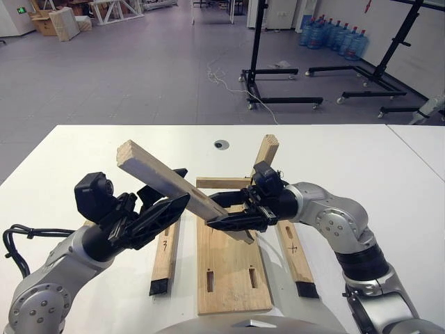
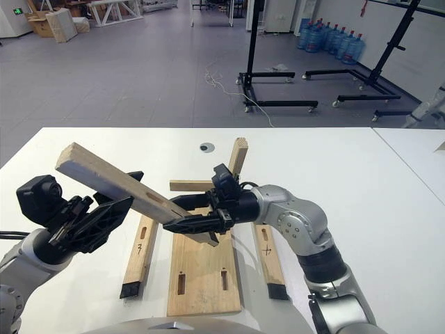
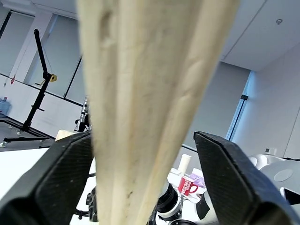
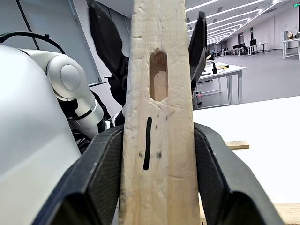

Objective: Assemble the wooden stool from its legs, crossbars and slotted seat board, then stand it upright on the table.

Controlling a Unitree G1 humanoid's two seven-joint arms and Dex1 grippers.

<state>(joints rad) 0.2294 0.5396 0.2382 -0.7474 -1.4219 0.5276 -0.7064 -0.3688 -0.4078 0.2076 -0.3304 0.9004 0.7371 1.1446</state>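
A long wooden leg [image 1: 149, 170] with a slot in it hangs slanted above the table, its high end toward my left. My left gripper [image 1: 179, 186] is shut on its middle; in the left wrist view the leg [image 3: 150, 70] runs between the two black fingers [image 3: 61, 178]. My right gripper [image 1: 211, 211] is shut on the lower end, whose pads [image 4: 215, 178] press both sides of the leg [image 4: 159, 197]. Beneath them the slotted seat board [image 1: 233, 278] lies flat.
Two more legs with dark ends lie alongside the board, one on the left [image 1: 165, 254] and one on the right [image 1: 295, 257]. A crossbar [image 1: 222, 183] and another wooden piece [image 1: 265, 152] rise above its far end. The white table [image 1: 83, 153] has a small hole [image 1: 221, 145].
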